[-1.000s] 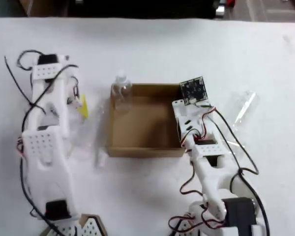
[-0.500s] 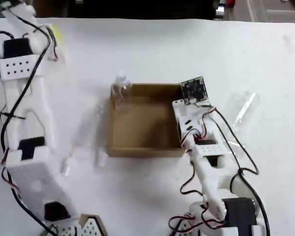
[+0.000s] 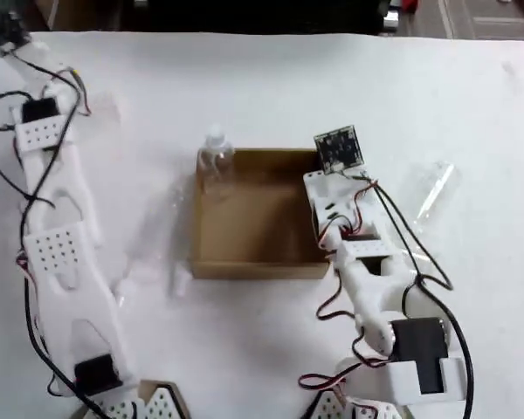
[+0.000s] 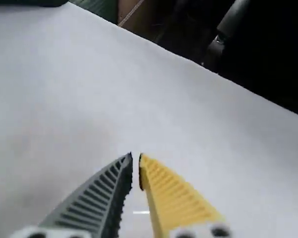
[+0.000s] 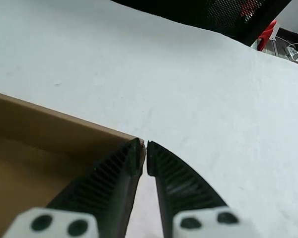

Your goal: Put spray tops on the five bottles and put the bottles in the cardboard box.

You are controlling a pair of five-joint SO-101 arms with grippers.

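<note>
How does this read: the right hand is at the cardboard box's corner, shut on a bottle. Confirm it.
Not quite. The right hand is at the cardboard box's corner and shut, but it grips nothing. The right wrist view shows this.

Bench (image 3: 271,87): plain white throughout.
Cardboard box (image 3: 260,262): tan-brown, no print visible.
Bottle (image 3: 216,168) at box corner: clear, pale whitish cap.
Left arm (image 3: 57,253): white shell, grid of small dark holes on panels, black motor blocks, black and red wires.
Right arm (image 3: 375,297): white shell, black motor block, red and black wires.
Circuit board (image 3: 339,148) on its wrist: dark, speckled.
Left fingers (image 4: 104,193): one grey, one yellow, both cross-ribbed.
Right fingers (image 5: 181,183): both black, ribbed, on white mounts.
</note>
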